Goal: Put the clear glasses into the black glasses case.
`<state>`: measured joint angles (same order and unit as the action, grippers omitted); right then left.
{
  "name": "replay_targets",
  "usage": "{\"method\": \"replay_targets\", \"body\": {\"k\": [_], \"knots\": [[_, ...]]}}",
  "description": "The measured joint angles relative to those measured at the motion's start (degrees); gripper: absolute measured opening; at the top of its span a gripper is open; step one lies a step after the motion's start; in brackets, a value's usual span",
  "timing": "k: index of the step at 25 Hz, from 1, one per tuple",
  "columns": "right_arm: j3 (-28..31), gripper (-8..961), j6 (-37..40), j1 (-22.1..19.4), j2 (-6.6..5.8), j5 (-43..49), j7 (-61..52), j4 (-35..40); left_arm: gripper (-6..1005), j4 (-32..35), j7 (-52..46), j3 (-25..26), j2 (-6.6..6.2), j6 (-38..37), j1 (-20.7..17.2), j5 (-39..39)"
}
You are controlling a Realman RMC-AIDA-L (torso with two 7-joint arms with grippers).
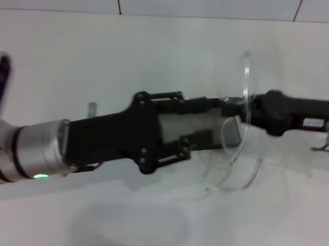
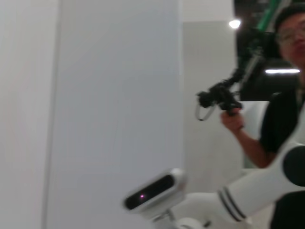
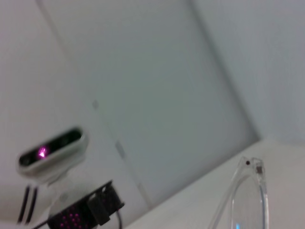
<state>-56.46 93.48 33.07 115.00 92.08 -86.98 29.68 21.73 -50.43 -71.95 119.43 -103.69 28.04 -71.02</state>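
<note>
**Glasses right at the mouth of the case**

Closest to us is the left arm, which reaches across from the left with its silver wrist. The left gripper (image 1: 199, 124) has its fingers part open, one above and one below a flat box with a grey inside. That box looks like the black glasses case (image 1: 175, 126), lying open. The fingers seem to press on its two long sides and hold it up off the white tabletop (image 1: 156, 47). Black sits on black here, so I am not fully sure of that hold.

The right gripper (image 1: 251, 110) comes in from the other side. Its fingers look closed on the clear glasses (image 1: 245, 88), near the middle of the see-through lens. The right wrist view shows one end of the glasses from very close.

The long side of the glasses stands up and down. The long side of the case runs straight out from the left fingers, toward the right fingers. So the two make a cross. The glasses touch, or nearly touch, the far end of the case.

My guess is that the glasses must be turned to lie along the case before they can go down into the grey part.
</note>
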Motion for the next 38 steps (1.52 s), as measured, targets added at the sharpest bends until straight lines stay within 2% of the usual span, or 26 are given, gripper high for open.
{"method": "replay_targets", "body": {"k": [6,9,14,17,23,25,28,31,38], "knots": [[7.60,103,5.33,-2.84,-0.31,-0.23,0.14,3.55,515,0.25,-0.02,4.77,-1.24,0.05,-2.97,-0.01],[11.74,103,8.88,-3.31,0.00,-1.27,0.39,3.89,516,0.25,0.03,6.08,-1.86,0.53,-3.95,-0.01],[12.51,103,11.59,-3.46,0.30,-7.16,0.49,3.81,517,0.24,0.03,7.19,-2.41,0.93,-4.39,-0.59],[12.02,103,11.22,-3.07,0.71,-10.67,0.70,2.83,517,0.24,0.03,6.72,-1.91,0.87,-3.68,-2.71],[11.72,103,8.89,1.25,0.99,-14.21,3.14,-4.92,519,-0.21,-0.10,6.03,0.31,0.50,-0.49,-8.89],[10.24,103,5.84,3.25,1.00,-14.23,3.25,-7.51,519,-0.92,-0.27,3.89,0.43,0.37,1.09,-8.74],[8.66,103,4.11,3.88,1.05,-14.29,3.25,-8.08,520,-1.13,-0.41,2.81,0.48,0.36,1.91,-8.30],[6.21,103,2.03,4.32,1.16,-14.35,3.24,-8.29,521,-1.15,-0.56,2.52,0.51,0.33,2.49,-7.87],[5.09,104,-1.76,5.10,1.18,-14.78,3.63,-9.62,522,-0.70,-0.71,2.59,0.54,0.32,2.98,-7.51]]}}
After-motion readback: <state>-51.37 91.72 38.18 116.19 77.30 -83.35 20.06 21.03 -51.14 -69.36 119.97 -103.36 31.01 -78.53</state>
